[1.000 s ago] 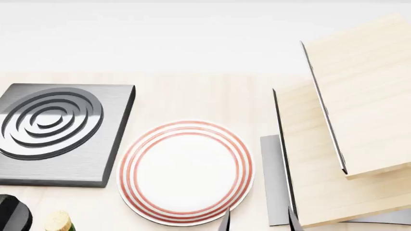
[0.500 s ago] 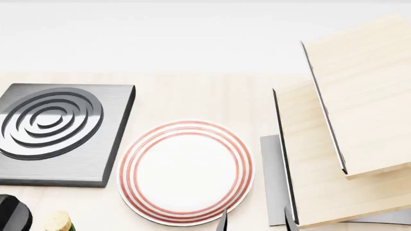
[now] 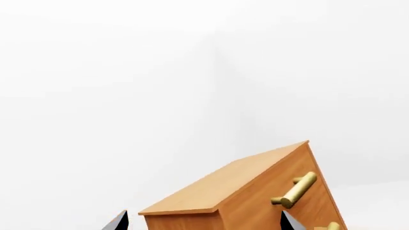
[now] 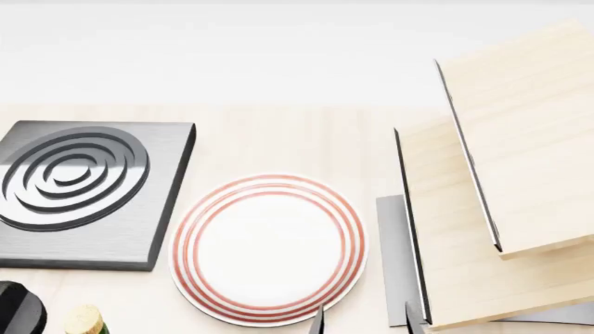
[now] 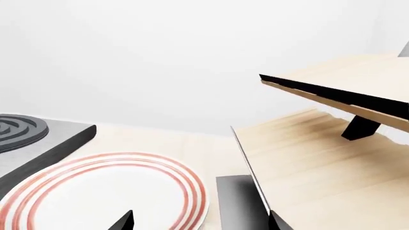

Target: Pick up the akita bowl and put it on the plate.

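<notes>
The plate (image 4: 269, 249) is sat on the worktop (image 4: 278, 142) between the dark burner (image 4: 88, 191) and a tilted wooden shelf (image 4: 506, 188). The right gripper (image 4: 362, 321) is spread open beside the plate. The left gripper (image 3: 203, 221) looks open too, probably. No bowl is seen.

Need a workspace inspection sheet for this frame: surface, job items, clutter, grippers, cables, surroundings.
Surface: pale wood table, flat, no spills seen.
Job's things: plate lies bare near the front edge; akita bowl not seen in any view.
Clutter: dark grey burner left of the plate; light wood two-tier shelf on a grey base to its right; a cork-topped item and a dark round object at the front left corner, both cropped.
Grippers: right gripper jaws apart, empty, at the plate's front right rim; left gripper jaws apart, empty, facing a wooden cabinet.
Cables: nothing seen.
Surroundings: plain white walls.
</notes>
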Controlling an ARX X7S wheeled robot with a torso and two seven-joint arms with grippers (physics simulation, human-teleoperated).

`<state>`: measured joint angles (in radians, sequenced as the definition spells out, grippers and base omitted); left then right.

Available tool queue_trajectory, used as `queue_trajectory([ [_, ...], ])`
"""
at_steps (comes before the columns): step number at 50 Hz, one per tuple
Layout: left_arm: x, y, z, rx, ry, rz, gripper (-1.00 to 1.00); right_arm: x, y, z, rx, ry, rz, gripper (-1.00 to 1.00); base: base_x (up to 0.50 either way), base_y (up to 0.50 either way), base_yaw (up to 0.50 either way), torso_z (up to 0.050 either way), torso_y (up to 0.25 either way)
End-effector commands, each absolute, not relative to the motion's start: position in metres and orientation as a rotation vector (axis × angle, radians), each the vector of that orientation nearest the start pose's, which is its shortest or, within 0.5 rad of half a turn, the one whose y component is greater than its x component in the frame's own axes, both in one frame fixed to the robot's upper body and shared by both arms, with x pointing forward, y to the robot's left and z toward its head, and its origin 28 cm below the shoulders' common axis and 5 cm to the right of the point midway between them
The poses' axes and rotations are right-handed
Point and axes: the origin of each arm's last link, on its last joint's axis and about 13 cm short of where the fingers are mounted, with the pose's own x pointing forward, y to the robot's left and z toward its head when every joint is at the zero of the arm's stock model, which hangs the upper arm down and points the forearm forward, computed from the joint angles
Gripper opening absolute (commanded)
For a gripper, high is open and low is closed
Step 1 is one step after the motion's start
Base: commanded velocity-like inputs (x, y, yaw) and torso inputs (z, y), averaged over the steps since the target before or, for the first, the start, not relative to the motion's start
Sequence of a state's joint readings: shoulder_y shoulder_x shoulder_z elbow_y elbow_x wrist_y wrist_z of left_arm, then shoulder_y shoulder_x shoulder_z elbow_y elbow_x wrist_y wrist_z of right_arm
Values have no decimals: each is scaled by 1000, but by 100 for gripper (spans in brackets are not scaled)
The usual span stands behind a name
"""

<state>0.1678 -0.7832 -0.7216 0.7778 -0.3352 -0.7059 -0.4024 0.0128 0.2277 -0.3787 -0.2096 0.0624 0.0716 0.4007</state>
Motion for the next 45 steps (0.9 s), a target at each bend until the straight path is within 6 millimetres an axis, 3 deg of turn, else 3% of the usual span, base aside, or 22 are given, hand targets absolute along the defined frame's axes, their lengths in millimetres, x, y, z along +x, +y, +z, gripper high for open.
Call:
queue_trajectory([
  [1,137,400,228,560,-231,755,100,201,-68,38,-123,-103,5,100,0,0,0,0,0],
  [8,136,407,237,694,-155,731,100,205,-66,32,-129,-80,11,100,0,0,0,0,0],
  [14,133,409,249,639,-72,677,100,207,-66,30,-130,-69,12,100,0,0,0,0,0],
  [24,143,409,240,671,122,470,100,209,-64,28,-136,-60,18,100,0,0,0,0,0],
  [45,146,396,243,600,364,349,100,211,-62,21,-146,-36,28,100,0,0,0,0,0],
])
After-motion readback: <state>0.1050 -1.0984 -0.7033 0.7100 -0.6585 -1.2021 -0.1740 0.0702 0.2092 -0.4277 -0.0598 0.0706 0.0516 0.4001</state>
